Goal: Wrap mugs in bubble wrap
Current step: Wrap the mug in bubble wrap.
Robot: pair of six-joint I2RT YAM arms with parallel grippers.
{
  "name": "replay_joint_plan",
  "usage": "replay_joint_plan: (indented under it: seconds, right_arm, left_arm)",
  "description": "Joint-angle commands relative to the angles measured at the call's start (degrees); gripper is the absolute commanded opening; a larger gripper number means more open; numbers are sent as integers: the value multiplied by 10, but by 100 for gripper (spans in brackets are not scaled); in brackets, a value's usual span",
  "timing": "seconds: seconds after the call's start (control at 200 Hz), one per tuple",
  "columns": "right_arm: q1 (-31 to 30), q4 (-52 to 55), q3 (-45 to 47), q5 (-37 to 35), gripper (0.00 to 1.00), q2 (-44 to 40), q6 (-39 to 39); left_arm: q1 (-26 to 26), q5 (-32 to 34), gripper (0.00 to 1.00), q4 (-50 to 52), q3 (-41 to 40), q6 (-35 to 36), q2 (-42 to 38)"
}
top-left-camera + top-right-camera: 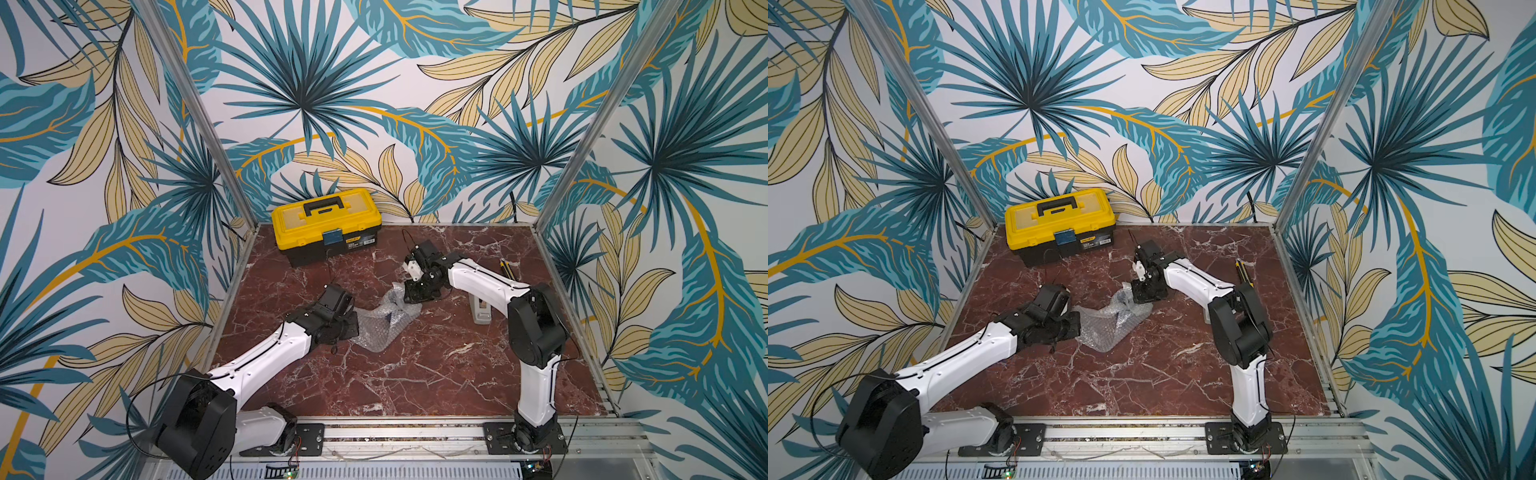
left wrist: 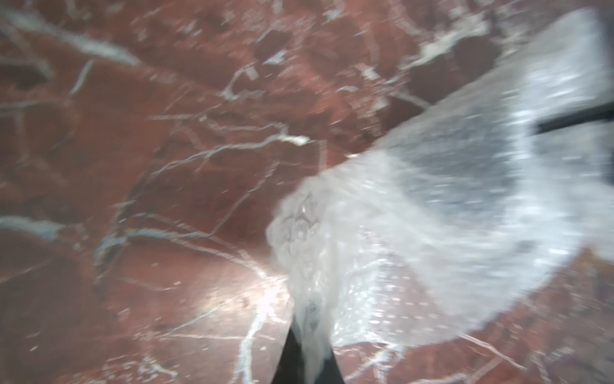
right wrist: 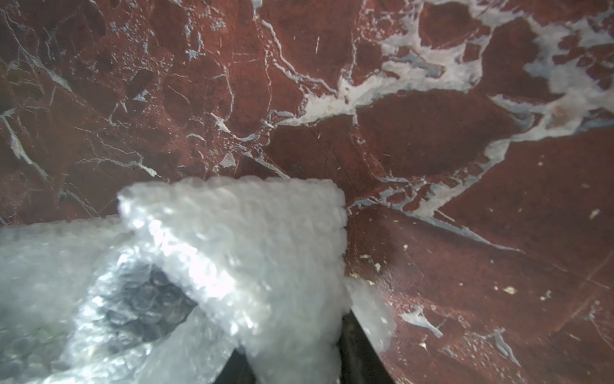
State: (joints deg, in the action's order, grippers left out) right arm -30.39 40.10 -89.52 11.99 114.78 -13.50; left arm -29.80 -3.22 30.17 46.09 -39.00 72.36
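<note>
- Left gripper (image 2: 307, 360), nearest the front rail: jaws closed tight on a bunched near edge of the bubble wrap (image 1: 376, 328). The wrist view is blurred, but film shows squeezed between the fingers.
- The bubble wrap lies crumpled mid-table (image 1: 415, 386), strung between both arms. It looks light, limp and slick, with no stiffness. Judged best taken at edges or corners, gathering several layers, since a single ply may slide out.
- The mug (image 3: 149, 299) shows only as a dark shape through the film, inside the fold. Likely hard, breakable and apt to roll, so move it by the wrap, gently.
- Right gripper (image 3: 299, 359), farther back: jaws clamped on a thick folded corner of the wrap.
- Tape dispenser (image 1: 482, 309) stands apart beside the right arm.
- Yellow toolbox (image 1: 326, 222) sits at the back wall, lid shut.
</note>
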Motion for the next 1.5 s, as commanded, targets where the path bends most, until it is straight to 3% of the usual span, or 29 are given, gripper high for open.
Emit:
replay_joint_plan:
  seconds: [0.0, 0.546, 1.111, 1.497]
  right_arm:
    - [-11, 18, 19, -5, 33, 41, -4]
    - [-18, 15, 23, -5, 33, 37, 0]
    - [-21, -11, 60, 15, 34, -3, -8]
    - [-20, -20, 93, 12, 48, -94, -24]
  left_arm:
    - [-12, -58, 0, -35, 53, 8, 12]
    - [-27, -221, 0, -190, 216, -19, 191]
    - [-26, -235, 0, -254, 225, -68, 318]
    - [-22, -244, 0, -253, 204, -84, 337]
